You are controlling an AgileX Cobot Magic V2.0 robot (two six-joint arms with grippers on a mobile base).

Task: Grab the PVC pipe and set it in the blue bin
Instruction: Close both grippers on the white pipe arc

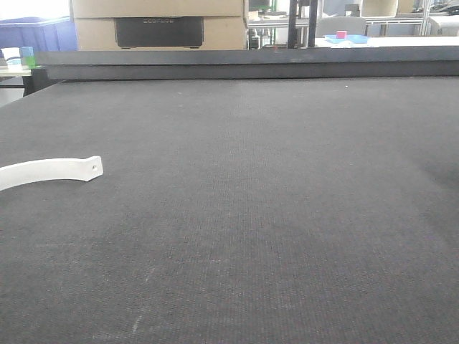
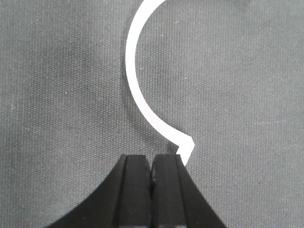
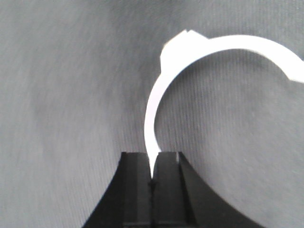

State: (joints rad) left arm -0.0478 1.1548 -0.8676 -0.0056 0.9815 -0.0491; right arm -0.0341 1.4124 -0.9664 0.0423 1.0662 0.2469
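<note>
A slim white curved PVC pipe (image 1: 50,170) lies on the dark table at the left edge, its squared end with a small hole pointing right. In the left wrist view a white arc (image 2: 135,90) lies on the cloth, its squared end just past my right finger. My left gripper (image 2: 152,159) is shut with nothing between its jaws. In the right wrist view my right gripper (image 3: 153,156) is shut on the thin end of a white arc (image 3: 213,45), which curves up and to the right. A blue bin (image 1: 39,32) shows far back left. Neither gripper appears in the front view.
The dark fabric table (image 1: 272,215) fills the front view, with a raised black rail (image 1: 244,63) along its back edge. Beyond it stand a cardboard box (image 1: 158,25), a small blue tray with a pink block (image 1: 346,37) and cups (image 1: 18,56) at the far left.
</note>
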